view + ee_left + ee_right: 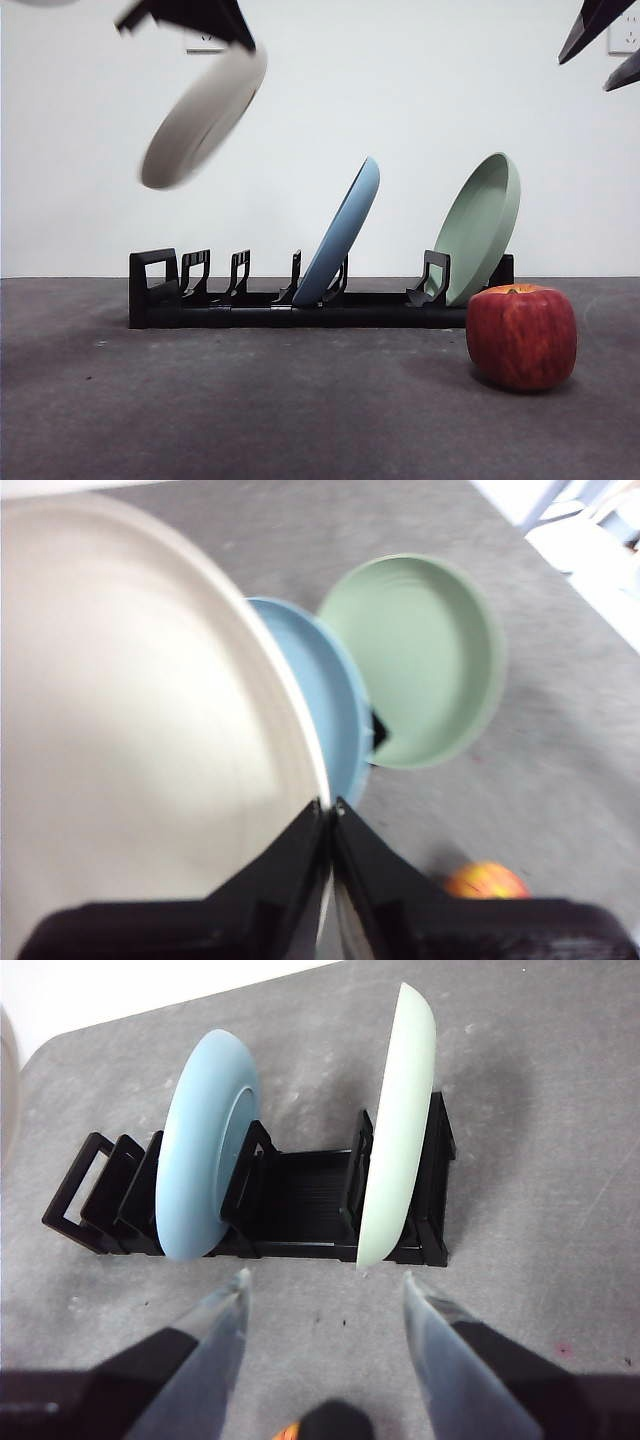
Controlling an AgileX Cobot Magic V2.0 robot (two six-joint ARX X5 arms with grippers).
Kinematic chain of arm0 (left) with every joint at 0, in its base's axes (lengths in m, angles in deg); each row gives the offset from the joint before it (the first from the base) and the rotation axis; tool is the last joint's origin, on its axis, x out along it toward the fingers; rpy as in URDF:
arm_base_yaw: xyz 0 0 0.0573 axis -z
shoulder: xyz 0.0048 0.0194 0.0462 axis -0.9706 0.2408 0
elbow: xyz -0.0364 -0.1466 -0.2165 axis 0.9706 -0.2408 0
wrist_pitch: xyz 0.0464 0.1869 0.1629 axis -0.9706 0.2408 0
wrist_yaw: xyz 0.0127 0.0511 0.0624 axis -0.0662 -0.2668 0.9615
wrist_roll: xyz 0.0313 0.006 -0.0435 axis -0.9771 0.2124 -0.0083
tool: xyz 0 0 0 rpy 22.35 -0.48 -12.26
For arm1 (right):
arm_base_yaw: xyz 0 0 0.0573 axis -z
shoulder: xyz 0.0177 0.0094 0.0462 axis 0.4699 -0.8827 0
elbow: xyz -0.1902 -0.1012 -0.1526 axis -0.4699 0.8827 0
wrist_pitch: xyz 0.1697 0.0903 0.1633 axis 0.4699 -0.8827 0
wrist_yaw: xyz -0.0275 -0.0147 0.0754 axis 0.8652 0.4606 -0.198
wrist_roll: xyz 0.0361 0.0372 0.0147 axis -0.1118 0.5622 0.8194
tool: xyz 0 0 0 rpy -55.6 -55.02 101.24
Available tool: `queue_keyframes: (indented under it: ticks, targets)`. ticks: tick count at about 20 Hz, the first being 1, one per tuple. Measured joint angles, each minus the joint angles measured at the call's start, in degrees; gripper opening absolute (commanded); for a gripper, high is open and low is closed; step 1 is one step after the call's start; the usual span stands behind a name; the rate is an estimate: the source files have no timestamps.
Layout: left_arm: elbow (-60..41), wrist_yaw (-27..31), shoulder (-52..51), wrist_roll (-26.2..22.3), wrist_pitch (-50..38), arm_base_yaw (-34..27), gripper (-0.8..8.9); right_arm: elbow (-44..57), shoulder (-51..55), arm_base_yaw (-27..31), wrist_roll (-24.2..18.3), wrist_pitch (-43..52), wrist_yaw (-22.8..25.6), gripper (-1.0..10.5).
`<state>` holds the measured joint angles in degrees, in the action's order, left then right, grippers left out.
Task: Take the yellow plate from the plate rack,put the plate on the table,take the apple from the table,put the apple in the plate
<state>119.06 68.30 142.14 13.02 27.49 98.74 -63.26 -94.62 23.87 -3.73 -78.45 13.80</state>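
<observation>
One yellow plate [140,710] pinched in left gripper [330,805], aloft.

Surface: the table [250,420], flat dark grey, matte, faintly speckled; meets a white wall behind.
Item 1: the plate rack [300,300], long, low, black, resting directly on the table; upright slotted prongs along its length, a squarish loop at one end.
Rack position: crosswise on the table, in front of the wall.
Item 2: the apple [521,336], red with faint yellowish streaks, orange-yellow at the top, blocky; stands upright on the table.
Apple position: just beside the rack's end opposite the loop, in front of the rack on the camera's side; whether it touches the rack cannot be told.
</observation>
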Motion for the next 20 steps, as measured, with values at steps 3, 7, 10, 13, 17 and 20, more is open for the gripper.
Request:
queue_keyframes:
  ticks: [3, 7, 10, 13, 17, 20]
  targets:
    - [0.0, 0.4, -6.9, -3.0, 7.8, 2.9, -0.08, 0.0, 0.0, 0.0, 0.0, -0.1, 0.0, 2.6]
    - [0.0, 3.0, -16.0, -5.8, 15.9, 8.6, -0.08, 0.0, 0.0, 0.0, 0.0, -0.1, 0.0, 2.6]
    - [0.0, 11.5, -19.6, -6.2, 21.0, 14.7, -0.08, 0.0, 0.0, 0.0, 0.0, -0.1, 0.0, 2.6]
    - [0.0, 20.9, -19.1, -6.0, 25.3, 23.6, -0.08, 0.0, 0.0, 0.0, 0.0, -0.1, 0.0, 2.6]
    - [-3.2, 32.0, -16.4, -3.5, 25.1, 33.7, -0.08, 0.0, 0.0, 0.0, 0.0, -0.1, 0.0, 2.6]
    - [-6.7, 34.0, -12.0, -2.4, 23.3, 36.8, -0.08, 0.0, 0.0, 0.0, 0.0, -0.1, 0.0, 2.6]
